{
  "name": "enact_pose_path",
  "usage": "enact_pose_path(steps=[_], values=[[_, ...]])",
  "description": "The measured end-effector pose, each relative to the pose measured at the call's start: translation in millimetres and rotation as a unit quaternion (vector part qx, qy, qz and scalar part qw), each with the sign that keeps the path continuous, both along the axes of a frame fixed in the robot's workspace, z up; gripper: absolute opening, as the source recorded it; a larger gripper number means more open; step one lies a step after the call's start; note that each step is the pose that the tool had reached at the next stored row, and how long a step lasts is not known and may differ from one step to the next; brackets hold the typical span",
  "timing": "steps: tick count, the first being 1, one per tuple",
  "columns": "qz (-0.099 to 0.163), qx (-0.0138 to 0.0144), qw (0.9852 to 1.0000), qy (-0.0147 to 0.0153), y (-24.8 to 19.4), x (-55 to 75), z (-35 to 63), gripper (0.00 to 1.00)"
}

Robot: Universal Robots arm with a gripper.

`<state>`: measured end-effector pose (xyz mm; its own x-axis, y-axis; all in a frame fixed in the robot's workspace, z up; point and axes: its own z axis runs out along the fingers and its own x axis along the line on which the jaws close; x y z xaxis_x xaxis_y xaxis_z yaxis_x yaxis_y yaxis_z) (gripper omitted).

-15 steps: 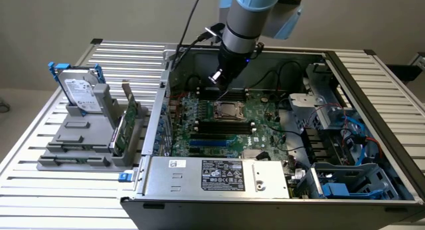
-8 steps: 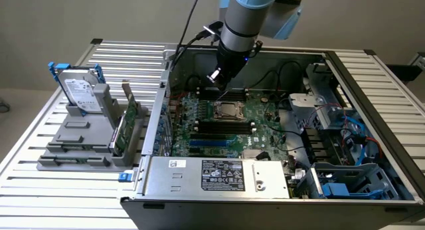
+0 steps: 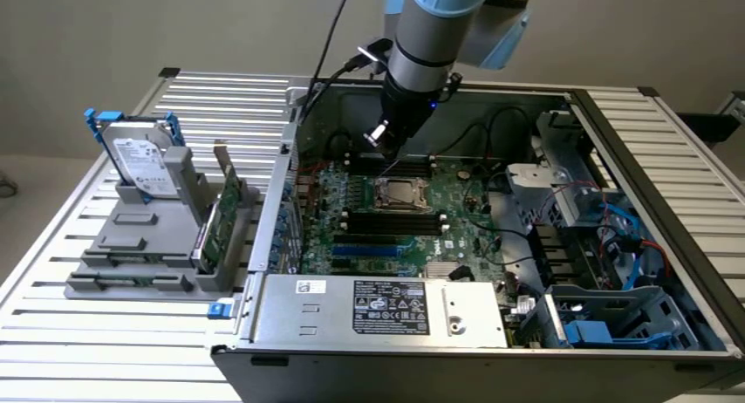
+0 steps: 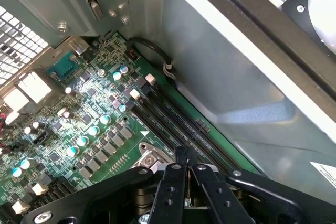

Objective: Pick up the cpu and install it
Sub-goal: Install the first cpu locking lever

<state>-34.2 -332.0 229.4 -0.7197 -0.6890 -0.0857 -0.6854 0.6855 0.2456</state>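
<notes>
**Closed gripper hanging over the socket, cpu lying below it**

Item 1, gripper (image 3: 385,148): I am seeing it reaching down into the open computer case (image 3: 652,202) on the end of the arm (image 3: 428,37). In the wrist view the gripper (image 4: 182,161) is showing its two black fingers (image 4: 170,192) pressed together at the tips, fully closed. I am not making out anything pinched between them, and they are not touching the board.

Item 2, cpu (image 3: 399,194): I am reading the silvery-beige square inside the metal socket frame (image 3: 378,194) as the cpu, lying flat on the motherboard (image 3: 466,233). In the exterior view it is sitting just below the gripper tip, near but apart, with a strip of board showing between them. The tip is hanging slightly toward the exterior view's left of the chip's centre.

Item 3, nearby board parts: In the wrist view a bright metal bracket (image 4: 149,158) is lying just beside the fingertips. Black memory slots (image 4: 173,124) are running past them across the green motherboard (image 4: 89,108). In the exterior view the memory slots (image 3: 393,221) are lying just in front of the socket.

Item 4, surroundings: A labelled power supply (image 3: 385,307) is sitting at the case's near edge. On the exterior view's left, well apart from the gripper, a hard drive (image 3: 146,163) is standing upright in a grey fixture (image 3: 128,263) on the slatted table (image 3: 117,368).
</notes>
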Motion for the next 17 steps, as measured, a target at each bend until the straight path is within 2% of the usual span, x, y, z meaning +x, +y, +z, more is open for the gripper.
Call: enact_pose_path(steps=[8, 17], values=[[0.0, 0.0, 1.0, -0.0055, -0.1, 3.0, -2.1, 0.11], [0.0, 0.0, 1.0, -0.0072, -0.7, 4.3, -4.9, 0.11]])
